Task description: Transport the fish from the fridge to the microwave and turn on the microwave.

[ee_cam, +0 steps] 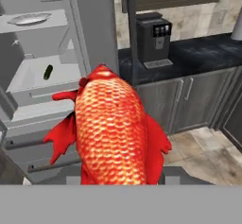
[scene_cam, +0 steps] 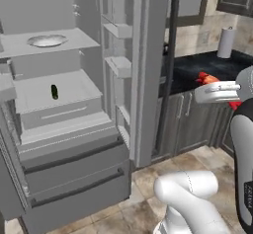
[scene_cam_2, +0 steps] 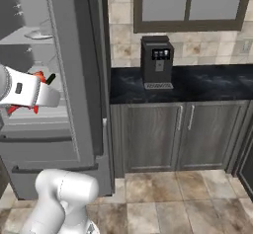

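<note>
Clearly the fish [ee_cam: 112,128] sat right in front of the hand camera, red-orange w/ neat scale rows, darker red fins flaring both sides and a rounded head end pointing away. It looked held by the gripper [scene_cam: 207,80]: in the left base view red bits showed just past the white hand, above the dark counter [scene_cam: 197,67]; in the right base view red fins [scene_cam_2: 38,77] poked out round the hand, in front of the fridge [scene_cam_2: 69,70]. The fingers themselves were hidden by the body, so the jaws read as part-closed on the fish, pinching it approx. mid-body or toward the tail; exact contact couldn't be told.

Judged as stiff, light, prob. a bit slick on the scales. The thick middle seemed the best place to grip; the fins looked too thin to take a hold.

Further off, the fridge stood open w/ a white plate [ee_cam: 29,19] on its upper shelf and a small dark green item [ee_cam: 47,72] on the shelf below. Beyond, a black coffee machine [ee_cam: 153,38] sat on the counter under the window.
</note>
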You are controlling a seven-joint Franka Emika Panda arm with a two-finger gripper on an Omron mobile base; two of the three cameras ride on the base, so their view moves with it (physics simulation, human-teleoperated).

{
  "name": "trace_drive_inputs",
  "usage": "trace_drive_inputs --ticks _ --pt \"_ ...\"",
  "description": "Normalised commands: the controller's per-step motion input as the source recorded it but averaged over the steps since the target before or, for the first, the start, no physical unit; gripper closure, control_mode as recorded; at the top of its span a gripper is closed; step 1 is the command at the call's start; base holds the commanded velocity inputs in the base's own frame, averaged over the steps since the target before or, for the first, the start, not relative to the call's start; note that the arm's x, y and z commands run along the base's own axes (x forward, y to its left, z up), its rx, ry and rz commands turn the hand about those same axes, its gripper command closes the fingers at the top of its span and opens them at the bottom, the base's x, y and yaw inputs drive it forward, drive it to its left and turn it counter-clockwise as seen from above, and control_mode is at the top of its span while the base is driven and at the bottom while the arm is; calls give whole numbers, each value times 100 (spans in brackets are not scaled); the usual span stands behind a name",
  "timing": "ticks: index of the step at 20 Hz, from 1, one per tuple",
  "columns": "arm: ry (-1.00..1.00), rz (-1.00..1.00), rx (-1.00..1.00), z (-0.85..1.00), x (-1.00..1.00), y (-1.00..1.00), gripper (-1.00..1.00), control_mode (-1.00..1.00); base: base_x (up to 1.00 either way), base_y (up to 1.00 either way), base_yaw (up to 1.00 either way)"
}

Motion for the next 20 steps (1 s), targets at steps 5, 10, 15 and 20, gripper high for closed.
trace_drive_inputs --ticks 5,10,15,20 --pt "0 0 0 0 0 0 100 100 0 -64 -30" --pt "0 0 0 0 0 0 100 100 0 -63 -31" --pt "0 0 0 0 0 0 100 100 0 -62 -30" --pt "0 0 0 0 0 0 100 100 -1 -58 -30"
